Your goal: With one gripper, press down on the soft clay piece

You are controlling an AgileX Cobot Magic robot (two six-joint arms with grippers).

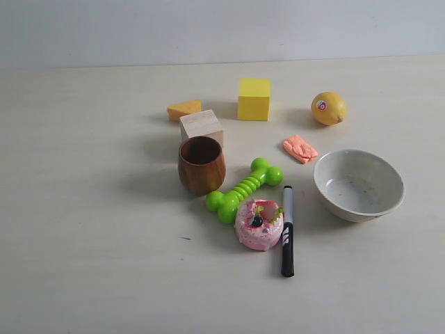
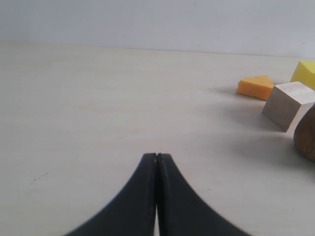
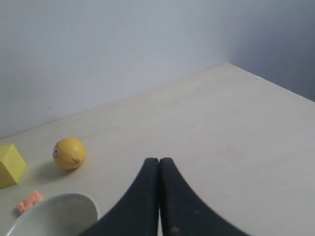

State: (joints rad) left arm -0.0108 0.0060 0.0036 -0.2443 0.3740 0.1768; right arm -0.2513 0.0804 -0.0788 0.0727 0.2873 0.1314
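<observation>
The soft clay piece [image 1: 300, 148] is a small flat salmon-pink lump with ridged dents, lying on the table between the lemon [image 1: 328, 108] and the white bowl [image 1: 359, 184]. In the right wrist view the soft clay piece [image 3: 30, 201] peeks out beside the bowl's rim [image 3: 54, 202]. My right gripper [image 3: 159, 160] is shut with nothing in it, well away from the clay. Far from the clay, my left gripper [image 2: 156, 155] is shut and empty over bare table. Neither arm shows in the exterior view.
A yellow cube [image 1: 254, 98], orange wedge [image 1: 183, 109], wooden block [image 1: 201, 127] and brown wooden cup [image 1: 201, 165] stand left of the clay. A green bone toy [image 1: 245, 188], pink frosted donut [image 1: 259, 224] and black-and-white marker [image 1: 287, 230] lie nearer the front.
</observation>
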